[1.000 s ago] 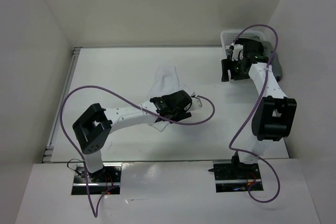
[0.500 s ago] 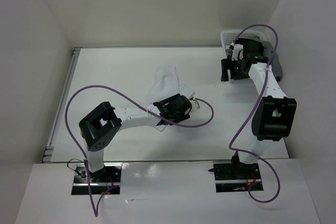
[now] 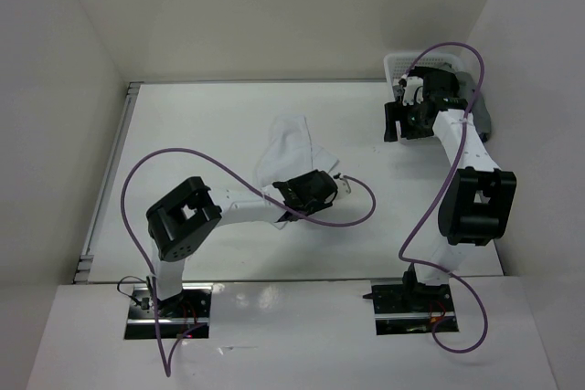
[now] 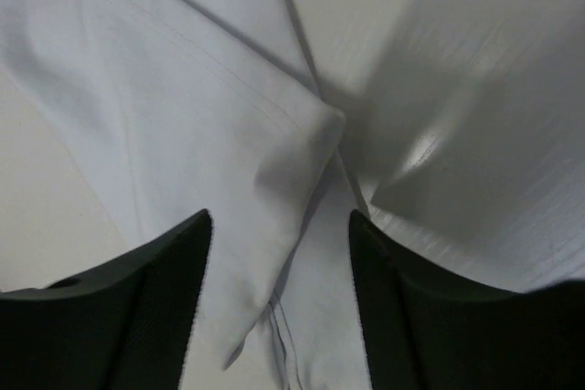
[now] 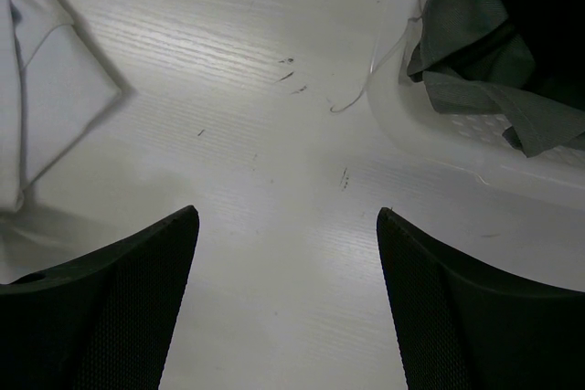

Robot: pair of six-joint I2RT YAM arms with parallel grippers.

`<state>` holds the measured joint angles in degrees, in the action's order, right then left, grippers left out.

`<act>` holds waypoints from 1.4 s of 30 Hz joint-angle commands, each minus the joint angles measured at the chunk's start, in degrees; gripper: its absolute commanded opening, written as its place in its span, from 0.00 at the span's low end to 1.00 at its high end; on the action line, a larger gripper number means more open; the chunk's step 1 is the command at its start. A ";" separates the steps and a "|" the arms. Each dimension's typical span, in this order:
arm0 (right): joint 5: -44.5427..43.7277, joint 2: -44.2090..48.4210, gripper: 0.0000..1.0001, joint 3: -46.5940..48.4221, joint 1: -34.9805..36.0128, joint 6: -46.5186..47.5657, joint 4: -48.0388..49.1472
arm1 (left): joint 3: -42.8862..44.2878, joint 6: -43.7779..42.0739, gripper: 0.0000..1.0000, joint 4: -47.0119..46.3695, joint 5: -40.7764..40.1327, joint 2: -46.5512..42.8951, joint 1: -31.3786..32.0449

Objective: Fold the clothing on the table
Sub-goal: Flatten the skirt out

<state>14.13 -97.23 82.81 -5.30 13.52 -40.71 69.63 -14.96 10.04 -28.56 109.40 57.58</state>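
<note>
Under the left gripper [image 4: 279,221], spread astride a fold of the clothing [image 4: 183,107] stretching away ahead; right gripper [image 5: 288,216], also spread, well apart.

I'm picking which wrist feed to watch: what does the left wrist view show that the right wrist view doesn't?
Only the left wrist view: the left gripper, jaws apart, astride a raised fold of the cloth, seen close up. Only the right wrist view: the open right gripper and the basket holding a grey garment. Both: the white cloth, just a corner of it at the right wrist view's left edge, and some table.
</note>
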 commanded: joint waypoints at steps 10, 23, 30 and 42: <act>2.31 1.96 0.83 0.69 -0.32 -0.07 1.16 | 3.76 -1.30 0.20 -1.87 -1.50 0.98 0.25; 2.83 1.96 0.82 0.16 -0.32 -0.07 1.16 | 4.29 -0.77 0.65 1.21 0.61 -0.07 0.25; 2.83 2.48 0.82 -0.36 -0.32 -0.07 1.16 | 4.91 -0.77 0.68 2.44 0.61 -0.07 0.25; 2.83 2.48 0.82 -0.36 -0.32 -0.07 1.16 | 2.71 -1.91 0.67 1.38 0.00 2.13 0.25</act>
<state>15.94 -97.23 82.81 -5.30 13.52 -40.71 72.53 -16.40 11.94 -28.27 110.54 57.58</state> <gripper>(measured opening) 0.821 0.669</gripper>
